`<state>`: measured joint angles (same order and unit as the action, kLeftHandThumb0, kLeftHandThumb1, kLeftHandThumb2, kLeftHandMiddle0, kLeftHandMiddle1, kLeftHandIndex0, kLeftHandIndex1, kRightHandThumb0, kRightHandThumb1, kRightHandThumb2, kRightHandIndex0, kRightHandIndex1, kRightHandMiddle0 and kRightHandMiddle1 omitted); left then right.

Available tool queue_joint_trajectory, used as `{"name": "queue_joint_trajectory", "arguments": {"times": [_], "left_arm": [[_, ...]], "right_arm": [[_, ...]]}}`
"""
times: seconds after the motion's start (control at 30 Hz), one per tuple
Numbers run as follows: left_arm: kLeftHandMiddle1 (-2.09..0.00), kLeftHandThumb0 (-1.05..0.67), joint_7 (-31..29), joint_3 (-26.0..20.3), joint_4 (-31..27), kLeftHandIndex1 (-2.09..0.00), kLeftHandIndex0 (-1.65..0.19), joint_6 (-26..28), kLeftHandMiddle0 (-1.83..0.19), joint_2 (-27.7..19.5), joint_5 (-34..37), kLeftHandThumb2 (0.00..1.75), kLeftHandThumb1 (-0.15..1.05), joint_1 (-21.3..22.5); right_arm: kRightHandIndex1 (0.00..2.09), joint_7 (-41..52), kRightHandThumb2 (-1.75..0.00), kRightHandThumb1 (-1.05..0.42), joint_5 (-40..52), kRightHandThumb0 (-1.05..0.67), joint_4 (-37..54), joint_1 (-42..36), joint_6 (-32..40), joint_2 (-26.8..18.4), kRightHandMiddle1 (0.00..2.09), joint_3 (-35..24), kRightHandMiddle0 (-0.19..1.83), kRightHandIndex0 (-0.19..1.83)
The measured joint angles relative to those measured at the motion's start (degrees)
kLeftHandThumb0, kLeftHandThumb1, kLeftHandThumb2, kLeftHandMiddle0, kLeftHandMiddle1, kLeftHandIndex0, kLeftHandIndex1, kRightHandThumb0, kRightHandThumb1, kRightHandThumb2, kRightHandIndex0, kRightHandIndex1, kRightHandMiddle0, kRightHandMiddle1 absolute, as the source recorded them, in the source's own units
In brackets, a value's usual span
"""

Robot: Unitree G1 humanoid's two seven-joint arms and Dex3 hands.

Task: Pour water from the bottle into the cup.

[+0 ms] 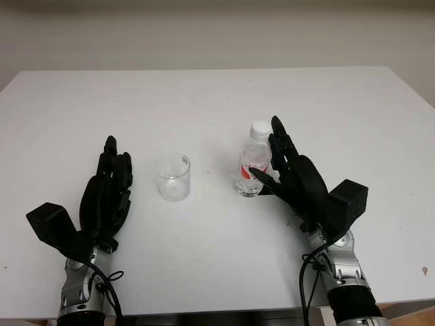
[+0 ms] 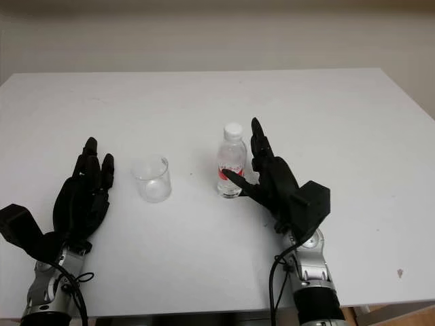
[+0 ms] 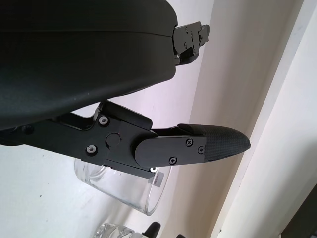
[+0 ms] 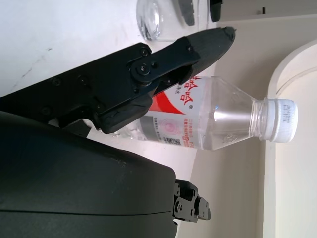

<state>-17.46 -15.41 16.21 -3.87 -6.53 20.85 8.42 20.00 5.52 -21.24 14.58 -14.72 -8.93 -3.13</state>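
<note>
The bottle (image 1: pixel 254 161) was clear with a red-and-white label and white cap (image 1: pixel 259 128); the cup (image 1: pixel 174 178) was clear, the surface (image 1: pixel 204 109) white.

Printing is carried only by the bottle (image 4: pixel 213 124), on its red and white label (image 4: pixel 171 119) and its white cap. In the right wrist view, red Chinese characters are seen on the white part of the label, partly covered by a black finger (image 4: pixel 198 44) of the right hand (image 1: pixel 299 178); they cannot be read with certainty. Below the red band, a small round pinkish emblem and lines of fine print are seen on the white part, too small to be read. In the head views the label is seen only as a red and white patch. No brand name or number can be made out.
</note>
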Motion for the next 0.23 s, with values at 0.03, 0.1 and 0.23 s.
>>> {"name": "queue_joint_trajectory", "arguments": {"times": [0.03, 0.1, 0.23], "left_arm": [[-0.05, -0.76, 0.0, 0.0, 0.0, -0.05, 0.18, -0.1, 0.17, 0.0, 0.0, 0.43, 1.05, 0.0], [-0.05, -0.76, 0.0, 0.0, 0.1, -0.05, 0.18, -0.2, 0.17, 0.0, 0.0, 0.43, 1.05, 0.0], [-0.05, -0.76, -0.2, 0.0, 0.2, -0.05, 0.18, -0.5, 0.17, 0.0, 0.0, 0.43, 1.05, 0.0]], "right_arm": [[0.0, -0.3, -0.06, -0.92, -0.4, -1.02, 0.4, -0.3, 0.0, -0.2, 0.0, 0.0, -0.19, -0.19], [0.0, -1.0, -0.06, -0.93, -1.5, -1.04, 1.1, -0.9, 0.0, -0.3, 0.0, 0.3, -0.19, -0.19], [0.0, -2.1, -0.05, -0.92, -1.8, -1.03, 2.9, -2.3, 0.2, 0.2, 0.0, 1.1, -0.19, -0.19]]}}
